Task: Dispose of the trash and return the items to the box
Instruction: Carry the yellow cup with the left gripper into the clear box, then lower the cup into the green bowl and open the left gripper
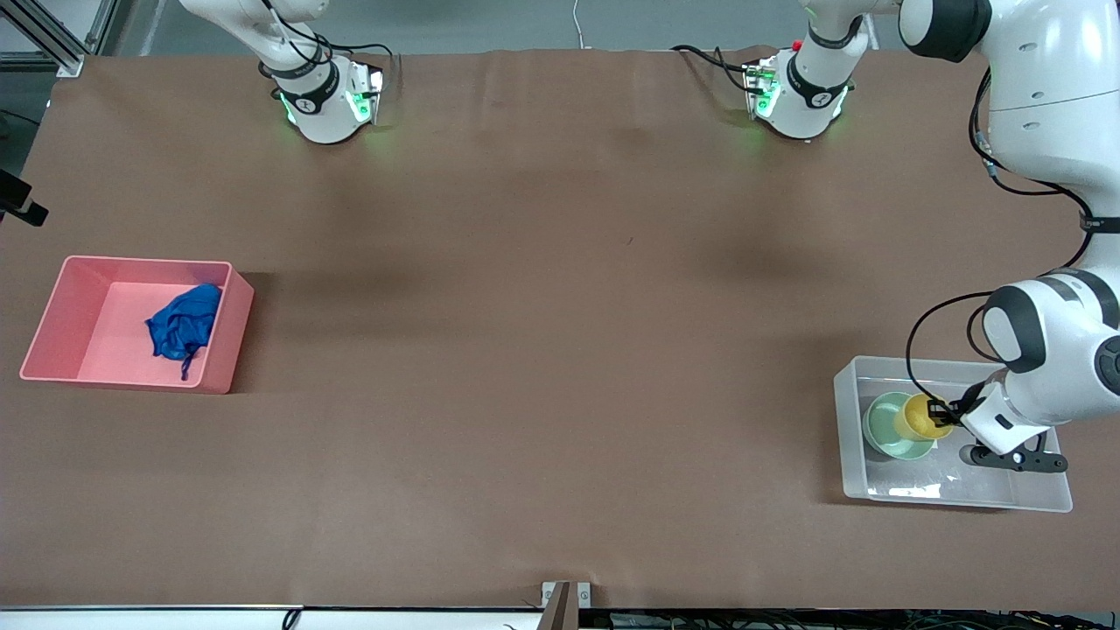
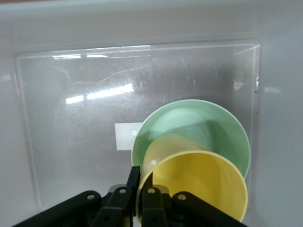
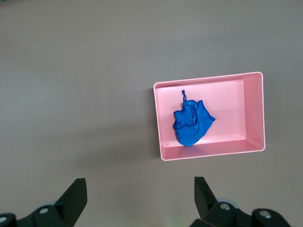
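My left gripper (image 1: pixel 941 411) reaches into the clear box (image 1: pixel 847 437) at the left arm's end of the table. It is shut on the rim of the yellow cup (image 1: pixel 919 418), one finger inside and one outside. The cup hangs tilted over the mint-green bowl (image 1: pixel 884 429), which lies in the box. The left wrist view shows the gripper (image 2: pixel 142 182), the cup (image 2: pixel 199 184), the bowl (image 2: pixel 199 123) and the box floor (image 2: pixel 71 142). The blue cloth wad (image 1: pixel 184 324) lies in the pink bin (image 1: pixel 79 306). My right gripper (image 3: pixel 139 196) is open and empty, high over the table.
The pink bin (image 3: pixel 208 153) with the cloth (image 3: pixel 191 122) sits at the right arm's end of the table. A white square mark (image 2: pixel 124 136) shows on the box's bottom beside the bowl. Brown table surface (image 1: pixel 560 350) lies between the two bins.
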